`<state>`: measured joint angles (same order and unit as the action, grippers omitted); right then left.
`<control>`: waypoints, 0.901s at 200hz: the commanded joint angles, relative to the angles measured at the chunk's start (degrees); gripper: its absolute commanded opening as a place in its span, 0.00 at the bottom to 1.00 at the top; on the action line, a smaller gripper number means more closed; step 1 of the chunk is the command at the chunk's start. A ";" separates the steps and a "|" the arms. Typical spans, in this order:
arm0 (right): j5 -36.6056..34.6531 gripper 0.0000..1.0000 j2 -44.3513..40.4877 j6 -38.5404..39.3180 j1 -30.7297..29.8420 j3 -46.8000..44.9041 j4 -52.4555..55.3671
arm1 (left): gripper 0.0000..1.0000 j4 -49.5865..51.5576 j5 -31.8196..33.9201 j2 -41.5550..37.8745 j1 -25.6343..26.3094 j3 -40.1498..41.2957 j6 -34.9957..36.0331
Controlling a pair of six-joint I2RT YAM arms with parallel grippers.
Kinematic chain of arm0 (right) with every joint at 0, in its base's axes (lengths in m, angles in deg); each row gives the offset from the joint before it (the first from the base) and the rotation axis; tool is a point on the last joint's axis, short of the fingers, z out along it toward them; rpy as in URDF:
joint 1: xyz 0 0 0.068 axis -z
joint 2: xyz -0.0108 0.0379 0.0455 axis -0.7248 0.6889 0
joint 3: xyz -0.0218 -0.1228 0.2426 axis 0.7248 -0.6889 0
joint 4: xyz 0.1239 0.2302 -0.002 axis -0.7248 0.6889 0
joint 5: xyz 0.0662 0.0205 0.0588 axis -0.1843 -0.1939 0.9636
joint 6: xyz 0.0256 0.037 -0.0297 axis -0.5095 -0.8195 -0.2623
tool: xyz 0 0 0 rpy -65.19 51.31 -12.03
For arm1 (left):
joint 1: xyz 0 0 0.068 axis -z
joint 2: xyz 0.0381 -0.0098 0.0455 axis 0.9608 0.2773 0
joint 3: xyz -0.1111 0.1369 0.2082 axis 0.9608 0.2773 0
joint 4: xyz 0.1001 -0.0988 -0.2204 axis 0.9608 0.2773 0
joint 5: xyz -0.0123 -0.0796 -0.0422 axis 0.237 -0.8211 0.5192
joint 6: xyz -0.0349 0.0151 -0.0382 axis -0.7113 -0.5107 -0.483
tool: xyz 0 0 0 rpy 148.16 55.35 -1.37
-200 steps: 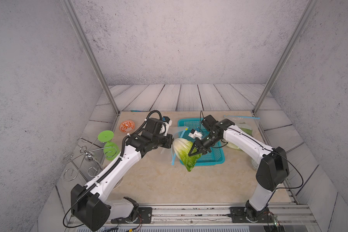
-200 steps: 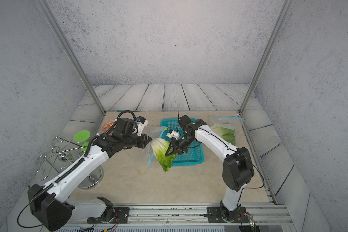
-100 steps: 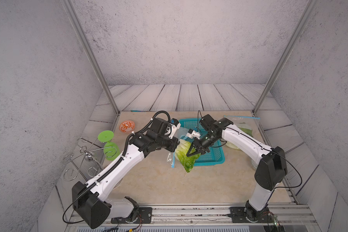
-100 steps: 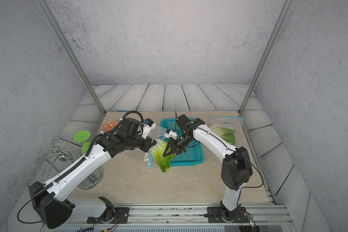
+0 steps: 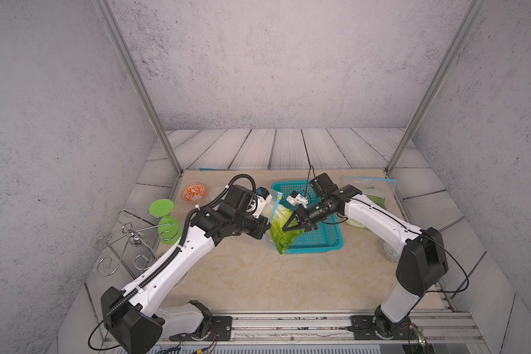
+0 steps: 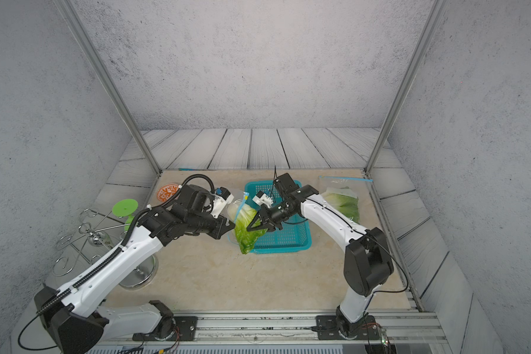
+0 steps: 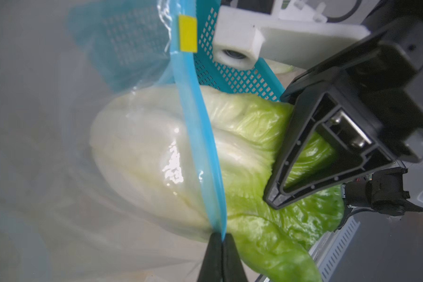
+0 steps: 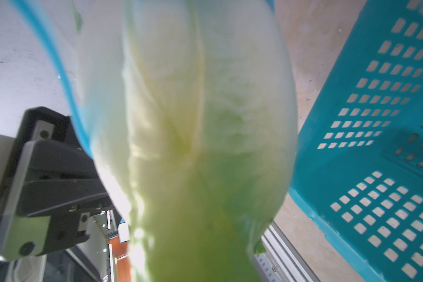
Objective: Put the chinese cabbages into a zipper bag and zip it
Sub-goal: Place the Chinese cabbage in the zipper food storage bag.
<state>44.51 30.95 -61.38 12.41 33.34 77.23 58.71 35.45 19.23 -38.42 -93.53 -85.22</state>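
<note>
A chinese cabbage (image 5: pixel 281 242) (image 6: pixel 246 242) hangs in the air at the basket's left edge, white base up. My right gripper (image 5: pixel 285 228) (image 6: pixel 248 228) is shut on its green leafy end; one of its black fingers (image 7: pixel 282 156) presses into the leaves. The clear zipper bag (image 7: pixel 198 136) with a blue rim covers the white base of the cabbage (image 7: pixel 249 151) (image 8: pixel 193 146). My left gripper (image 7: pixel 221 238) (image 5: pixel 265 228) is shut on that blue rim. A second cabbage lies in another zipper bag (image 5: pixel 371 196) (image 6: pixel 342 202) at the back right.
The blue basket (image 5: pixel 316 239) (image 6: pixel 285 239) sits under my right arm. On the left are an orange patterned dish (image 5: pixel 193 192), a green goblet (image 5: pixel 163 220) and a wire rack (image 5: pixel 129 239). A metal bowl (image 6: pixel 138 274) lies under my left arm.
My left gripper has carried the bag toward me, so its mouth now sits over the cabbage's white base. My right gripper has barely moved and keeps its hold on the leaves.
</note>
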 commanded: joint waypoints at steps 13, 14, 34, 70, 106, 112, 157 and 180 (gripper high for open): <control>-11.74 0.00 1.76 11.43 -4.13 4.15 11.76 | 0.00 -0.90 -0.81 1.26 0.64 -3.76 1.02; -12.04 0.00 1.80 11.69 -4.16 4.16 12.10 | 0.00 -0.87 -0.75 1.33 0.64 -3.82 1.06; -20.08 0.00 1.28 16.05 -4.80 3.87 16.26 | 0.00 -0.02 0.51 2.23 0.55 -4.30 2.03; -21.78 0.00 -3.30 20.70 -6.39 0.06 13.97 | 0.00 0.70 2.62 3.11 0.15 -4.64 2.61; -20.05 0.00 -7.22 20.61 -7.05 -1.36 10.13 | 0.00 0.12 1.84 3.59 0.19 -5.40 1.70; -19.65 0.00 -7.62 20.20 -7.05 -1.44 9.10 | 0.00 -0.08 0.89 3.60 0.40 -5.21 1.40; -12.14 0.00 -2.32 14.48 -4.87 2.94 6.51 | 0.00 -1.57 -3.64 2.91 3.81 -2.35 -1.15; 0.14 0.00 -4.86 6.93 0.51 -2.59 -2.29 | 0.00 2.24 -1.00 0.61 3.80 0.09 2.65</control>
<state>31.13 27.37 -46.94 8.11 33.55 85.40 55.89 34.33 21.99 -35.14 -96.41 -85.65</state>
